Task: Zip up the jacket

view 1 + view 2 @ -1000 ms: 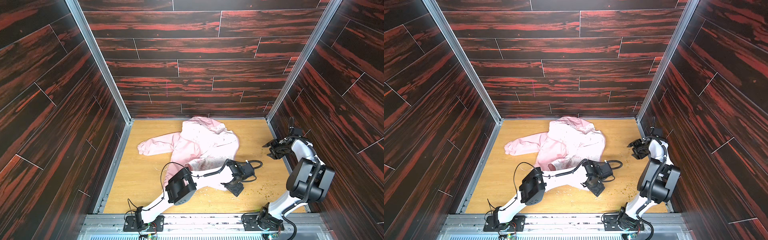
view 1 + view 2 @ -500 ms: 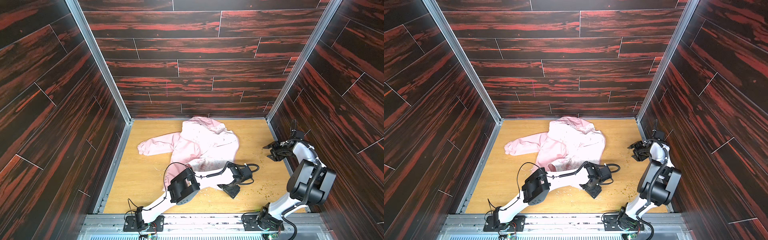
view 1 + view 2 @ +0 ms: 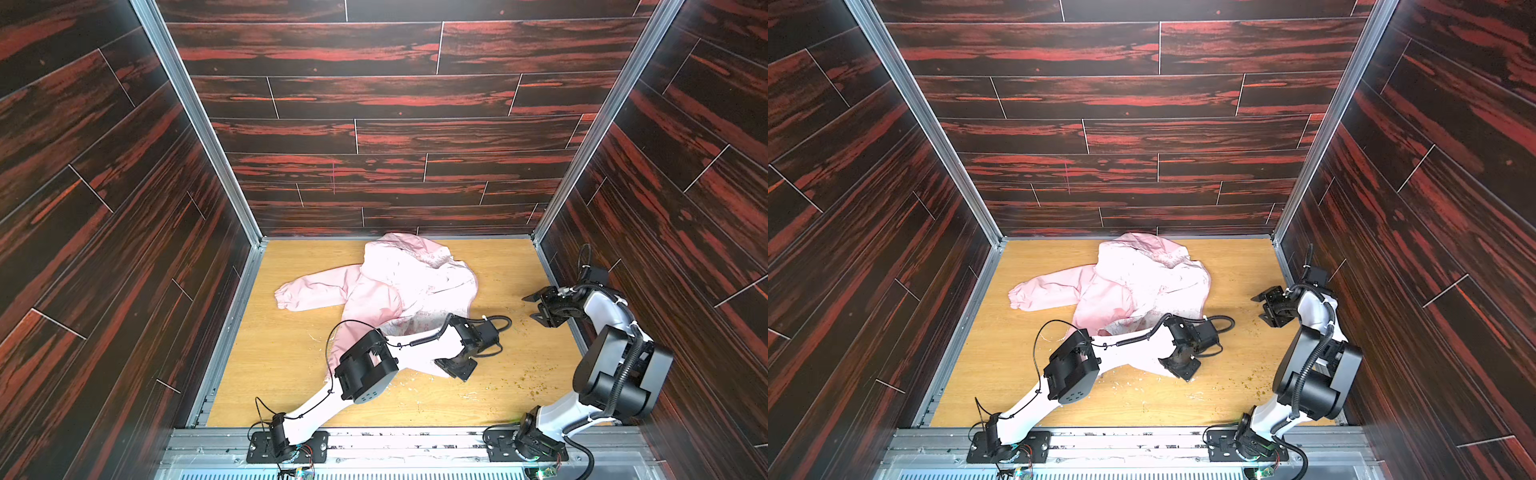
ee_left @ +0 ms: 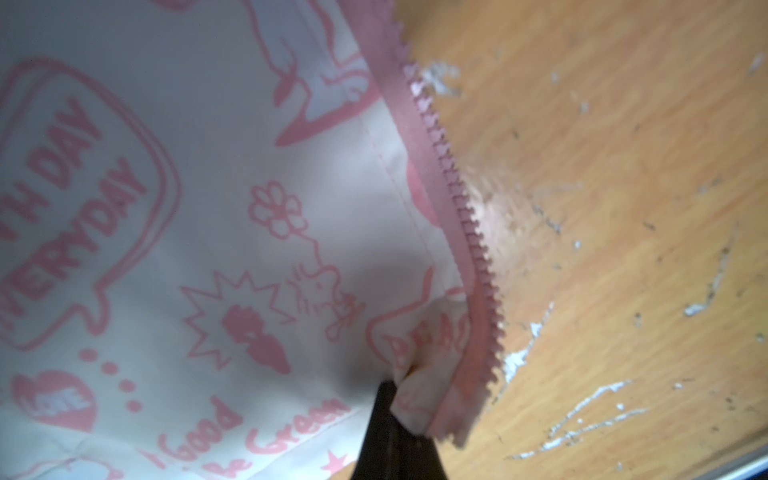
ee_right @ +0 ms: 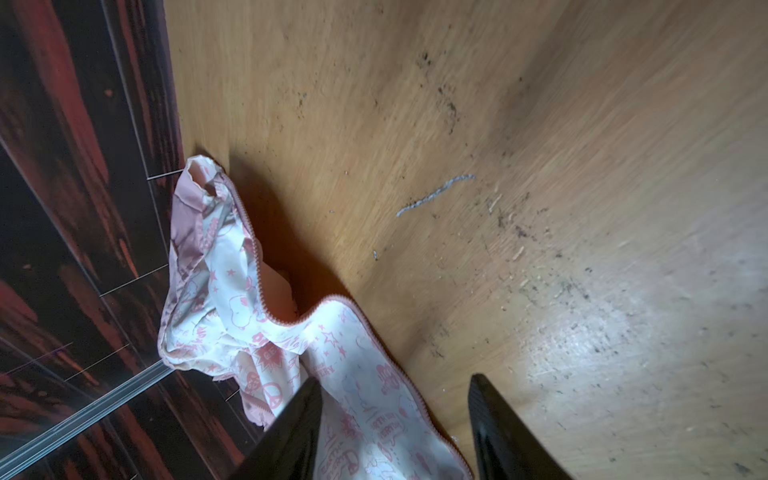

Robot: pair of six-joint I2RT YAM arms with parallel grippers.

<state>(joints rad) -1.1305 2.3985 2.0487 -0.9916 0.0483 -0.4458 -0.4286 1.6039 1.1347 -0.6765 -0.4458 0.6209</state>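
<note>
On scuffed wood floor (image 3: 291, 374), amid dark red-streaked plank walls (image 3: 374, 104): jacket (image 3: 415, 282) unzipped.

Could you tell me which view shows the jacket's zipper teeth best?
Left wrist view: the zipper teeth run large along the jacket edge. The right wrist view shows them smaller, both top views not discernibly.

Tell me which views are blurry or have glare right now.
Left wrist view: jacket lining print fairly sharp, zipper teeth soften toward both ends. Right wrist view: table smeared, with a bright glare patch. Both top views: sharp throughout.
</note>
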